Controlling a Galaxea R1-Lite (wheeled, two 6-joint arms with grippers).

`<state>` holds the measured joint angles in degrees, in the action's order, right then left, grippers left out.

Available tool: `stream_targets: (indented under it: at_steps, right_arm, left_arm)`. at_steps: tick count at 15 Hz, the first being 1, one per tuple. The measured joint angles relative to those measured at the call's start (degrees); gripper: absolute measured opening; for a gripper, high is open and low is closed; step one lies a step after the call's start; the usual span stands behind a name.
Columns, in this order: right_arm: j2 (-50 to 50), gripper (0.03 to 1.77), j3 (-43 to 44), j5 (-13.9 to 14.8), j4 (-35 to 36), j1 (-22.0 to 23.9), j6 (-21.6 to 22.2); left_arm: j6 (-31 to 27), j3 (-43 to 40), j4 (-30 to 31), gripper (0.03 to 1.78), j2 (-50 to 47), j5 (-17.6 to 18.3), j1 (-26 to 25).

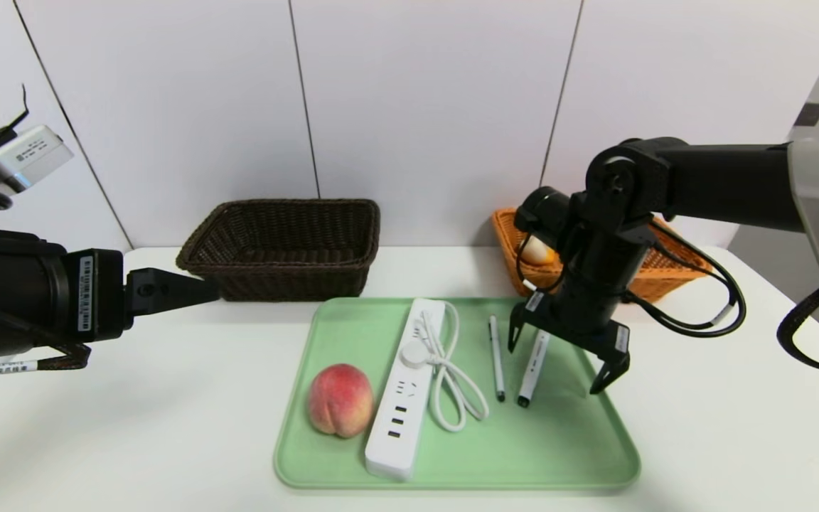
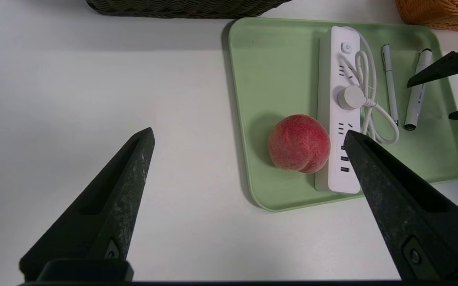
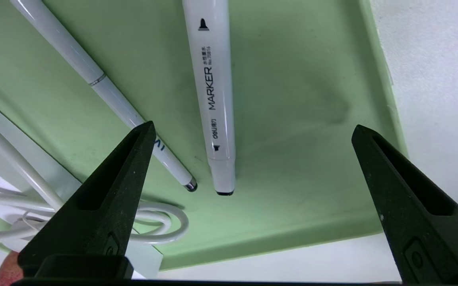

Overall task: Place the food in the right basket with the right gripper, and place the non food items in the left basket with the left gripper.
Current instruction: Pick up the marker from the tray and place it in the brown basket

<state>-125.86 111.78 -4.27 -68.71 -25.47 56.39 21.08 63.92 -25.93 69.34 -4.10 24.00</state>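
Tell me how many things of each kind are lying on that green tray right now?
Fruit: 1, the peach
Electrical: 1, the power strip with its cord
Writing tools: 2, the pen and the marker
Total: 4 on the tray

Bright, even overhead light (soft shadows), sharp throughout.

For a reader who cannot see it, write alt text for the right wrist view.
The open right gripper hangs above a green tray, a white marker between its fingers. A thin white pen and a looped white cord lie beside it.
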Motion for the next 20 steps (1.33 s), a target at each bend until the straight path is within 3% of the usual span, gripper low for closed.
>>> stream_targets:
  at_steps: [13,17,20]
  right_arm:
    - [-2.26,1.70,0.35,-0.06,1.27,1.30,0.60]
    - [-2.58,1.11,0.33,-0.69,1.23,1.57,0.33]
    - [-2.67,0.80,0.35,-0.88,1.40,1.49,0.11]
  left_arm:
    - [-0.16,-1.35,0.07,1.69,-0.88,0.11,0.00]
    - [-0.20,-1.65,0.22,1.69,-0.79,0.20,0.00]
    - [-0.20,-1.68,0.33,1.69,-0.66,0.18,0.00]
